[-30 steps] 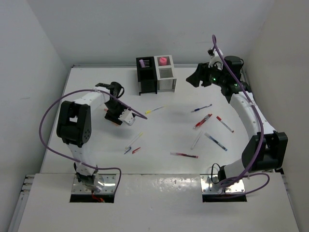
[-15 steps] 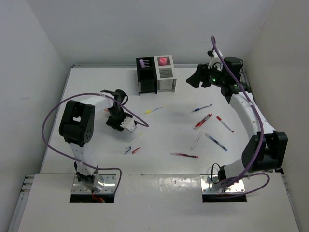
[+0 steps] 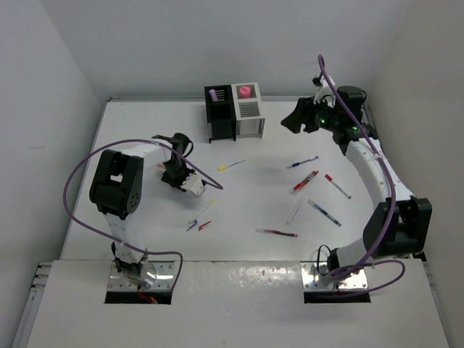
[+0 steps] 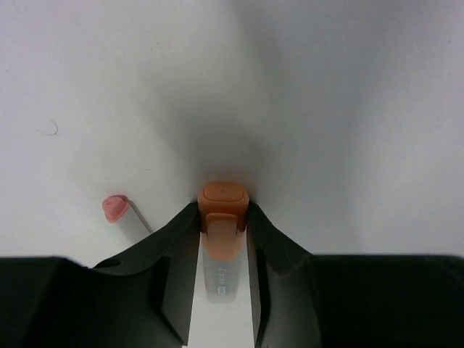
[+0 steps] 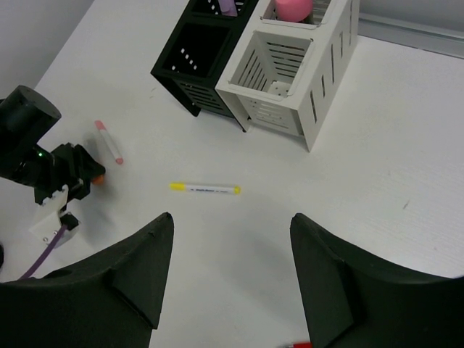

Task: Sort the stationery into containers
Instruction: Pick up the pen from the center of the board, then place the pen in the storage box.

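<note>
Jaws of left gripper (image 4: pixel 223 217) pinch orange-capped pen (image 4: pixel 223 194) (on table (image 4: pixel 348 109)); right gripper (image 5: pixel 230 232) jaws spread, empty.

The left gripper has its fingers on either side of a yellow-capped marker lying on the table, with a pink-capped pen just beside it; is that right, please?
Not quite: the left wrist view shows the left gripper around an orange-capped marker, not a yellow-capped one. It does lie on the table, with the pink-capped pen just beside it.
</note>
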Robot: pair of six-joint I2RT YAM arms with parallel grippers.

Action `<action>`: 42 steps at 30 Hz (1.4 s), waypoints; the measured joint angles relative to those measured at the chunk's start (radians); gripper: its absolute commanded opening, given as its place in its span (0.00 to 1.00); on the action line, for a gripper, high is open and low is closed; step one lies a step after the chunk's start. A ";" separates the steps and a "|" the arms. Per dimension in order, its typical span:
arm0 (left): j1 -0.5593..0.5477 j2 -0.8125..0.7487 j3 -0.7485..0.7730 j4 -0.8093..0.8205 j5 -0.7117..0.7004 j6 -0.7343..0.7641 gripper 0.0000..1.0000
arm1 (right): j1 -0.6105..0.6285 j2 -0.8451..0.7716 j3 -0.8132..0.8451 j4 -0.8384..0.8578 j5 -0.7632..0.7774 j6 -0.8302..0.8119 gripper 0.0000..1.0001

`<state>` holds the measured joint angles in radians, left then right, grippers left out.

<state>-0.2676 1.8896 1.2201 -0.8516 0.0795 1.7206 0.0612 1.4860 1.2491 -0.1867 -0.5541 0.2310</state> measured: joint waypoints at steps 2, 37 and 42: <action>0.000 0.000 0.002 -0.011 0.014 0.000 0.17 | -0.001 0.000 0.000 -0.003 0.000 -0.002 0.65; 0.086 0.506 0.806 1.516 0.380 -2.222 0.00 | -0.060 -0.070 -0.084 -0.054 0.004 -0.013 0.64; 0.086 0.531 0.790 1.541 0.345 -2.227 0.00 | -0.093 -0.069 -0.092 -0.046 0.008 -0.010 0.64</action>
<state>-0.1818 2.4203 2.0102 0.6895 0.4244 -0.5068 -0.0322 1.4174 1.1572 -0.2325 -0.5457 0.2214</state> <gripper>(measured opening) 0.341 0.643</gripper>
